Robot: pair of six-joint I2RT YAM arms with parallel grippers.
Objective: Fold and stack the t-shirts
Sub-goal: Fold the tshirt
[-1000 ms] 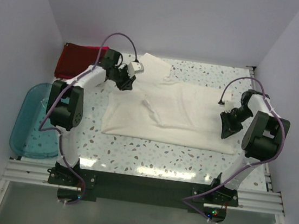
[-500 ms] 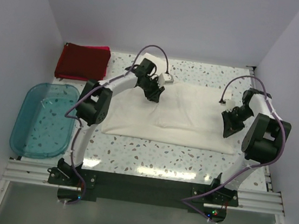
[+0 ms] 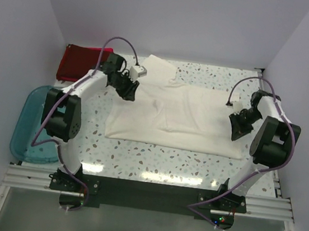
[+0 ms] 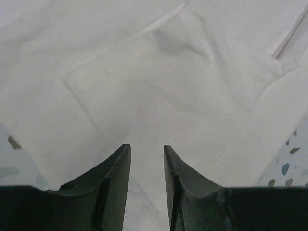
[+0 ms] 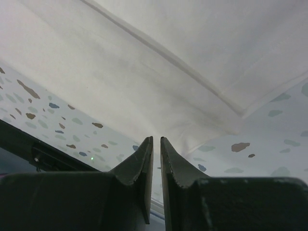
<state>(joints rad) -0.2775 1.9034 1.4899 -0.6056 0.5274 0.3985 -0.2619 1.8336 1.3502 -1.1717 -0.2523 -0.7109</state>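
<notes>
The translucent teal plastic tub [image 3: 31, 134] sits at the near left of the speckled white table [image 3: 195, 154]. Beyond it, a cream-white cloth t-shirt [image 3: 188, 117] lies spread flat across the table's middle, with a loose flap reaching toward the far edge.

The right pincer [image 3: 234, 136] is at the shirt's right edge. In the right wrist view its jaws are drawn to a narrow slit, with the tips at the hem. I cannot tell whether they nip the cloth.

The left pincer [image 3: 130, 94] hangs over the shirt's far left part. Its jaws stand a little apart and hold nothing, and plain white cloth shows in the gap.

In the far left corner lies a folded dark red t-shirt [image 3: 82, 64], with a pink cloth edge [image 3: 95, 48] showing along its far side.
</notes>
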